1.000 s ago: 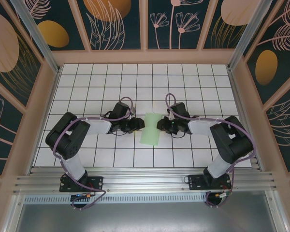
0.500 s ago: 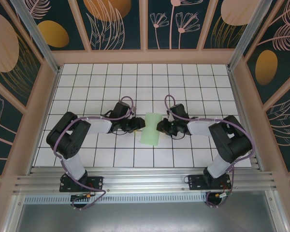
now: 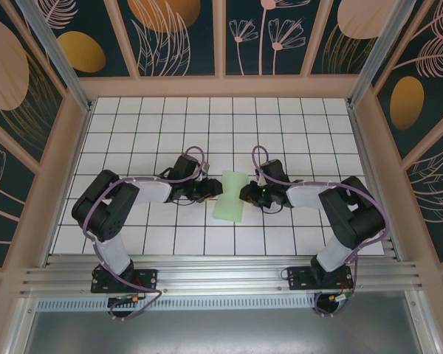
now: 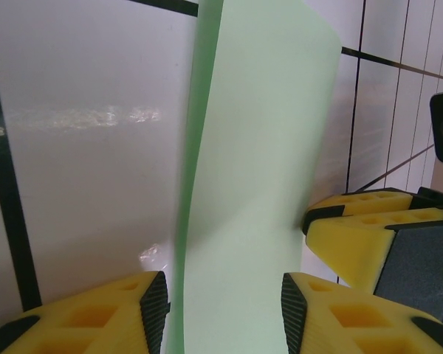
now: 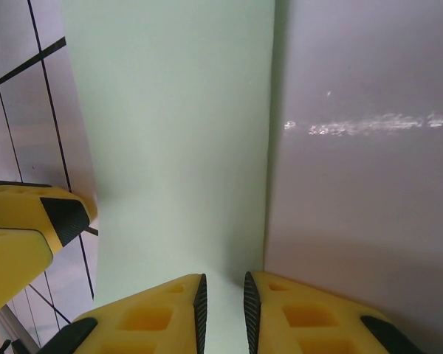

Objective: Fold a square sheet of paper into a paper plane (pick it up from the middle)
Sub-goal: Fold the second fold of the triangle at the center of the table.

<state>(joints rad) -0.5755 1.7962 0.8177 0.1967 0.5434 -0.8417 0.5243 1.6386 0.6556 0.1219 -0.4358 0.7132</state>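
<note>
The square sheet of paper (image 3: 229, 198) is pale green and lies mid-table as a tall narrow strip, pinched in at its waist. My left gripper (image 3: 214, 190) meets its left edge and my right gripper (image 3: 244, 194) its right edge, facing each other. In the left wrist view the paper (image 4: 258, 147) runs between the partly open left gripper (image 4: 223, 313), and a yellow finger (image 4: 362, 236) of the other hand shows beyond. In the right wrist view the paper (image 5: 170, 110) passes into the right gripper (image 5: 222, 310), whose pads stand a narrow gap apart.
The white grid-tiled table (image 3: 133, 140) spreads around the paper. Wooden frame rails (image 3: 221, 86) and patterned panels wall in the back and sides. An aluminium rail (image 3: 221, 276) carries both arm bases at the near edge.
The paper's middle has drawn in slightly, giving it an hourglass outline. Both grippers have stayed almost where they were, at its two sides.
</note>
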